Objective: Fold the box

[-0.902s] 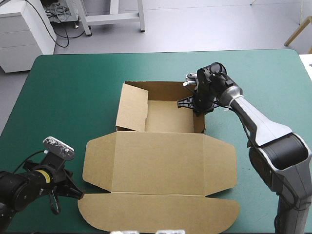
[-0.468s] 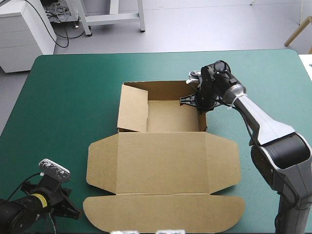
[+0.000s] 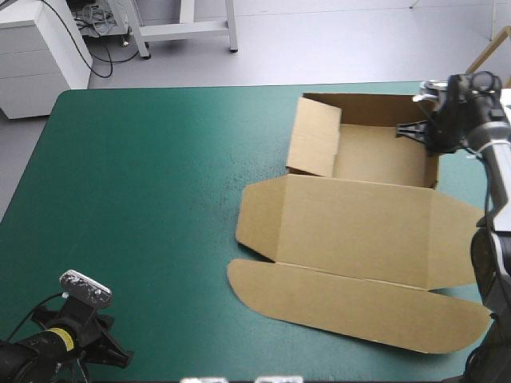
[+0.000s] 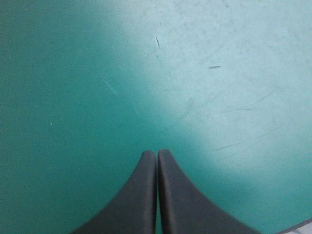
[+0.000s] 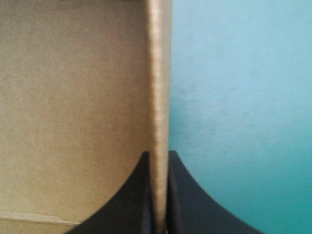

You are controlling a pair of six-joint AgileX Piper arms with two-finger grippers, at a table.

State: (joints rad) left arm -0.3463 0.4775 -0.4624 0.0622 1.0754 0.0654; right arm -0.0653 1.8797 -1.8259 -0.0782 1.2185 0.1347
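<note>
The brown box [image 3: 359, 231] lies at the table's right side as an open tray with raised walls, its lid flat toward the near edge. My right gripper [image 3: 431, 136] is shut on the box's right wall, near the far right corner. In the right wrist view the wall [image 5: 160, 87] runs up between the two black fingers of the right gripper [image 5: 158, 161], one finger inside the tray and one outside. My left gripper [image 4: 157, 156] is shut with nothing in it, low over bare teal-green cover. In the high view the left arm [image 3: 72, 339] sits at the near left corner.
The box's lid flaps [image 3: 351, 307] reach close to the table's near right edge. The table's right edge [image 3: 499, 92] is just beyond the right gripper. Bare teal-green cover [image 3: 144, 199] fills the left and middle of the table.
The right gripper has dragged the box from the table's middle toward the far right, turning it slightly. The left arm has drawn back to the near left corner.
</note>
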